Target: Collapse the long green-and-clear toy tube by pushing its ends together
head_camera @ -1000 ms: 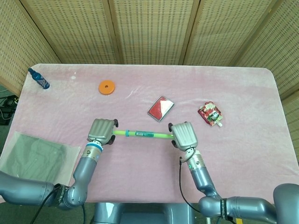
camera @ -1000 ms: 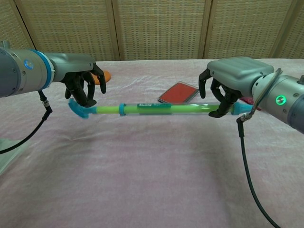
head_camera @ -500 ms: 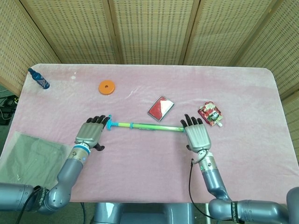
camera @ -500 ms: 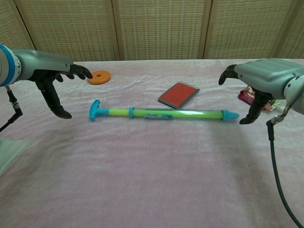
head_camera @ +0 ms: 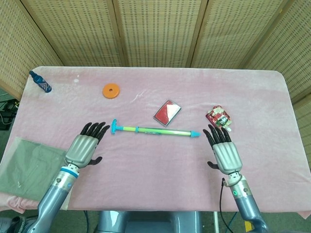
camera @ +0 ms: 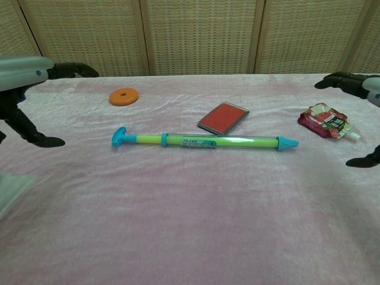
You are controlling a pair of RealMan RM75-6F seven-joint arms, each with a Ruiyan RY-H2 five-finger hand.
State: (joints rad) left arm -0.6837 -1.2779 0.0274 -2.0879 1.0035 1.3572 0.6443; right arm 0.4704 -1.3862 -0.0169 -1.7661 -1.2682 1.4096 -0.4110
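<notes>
The long green-and-clear toy tube (head_camera: 154,131) (camera: 205,141) lies flat on the pink tablecloth, its blue T-handle to the left and its blue tip to the right. Nothing touches it. My left hand (head_camera: 83,148) hovers open, fingers spread, down and to the left of the handle; in the chest view its fingers (camera: 35,141) and part of its grey back show at the left edge. My right hand (head_camera: 224,153) is open too, below and right of the tip; the chest view catches its fingers and a bit of its grey back at the right edge.
A red flat case (head_camera: 167,113) lies just behind the tube. A red snack pouch (head_camera: 218,118) sits right of it, close to my right hand. An orange ring (head_camera: 111,91) and a blue bottle (head_camera: 41,82) are at the back left. A grey-green cloth (head_camera: 29,167) covers the near-left corner.
Both hands let go of the tube, which came to rest on the cloth, then opened and pulled back toward me and outward. The tube has stayed at its length.
</notes>
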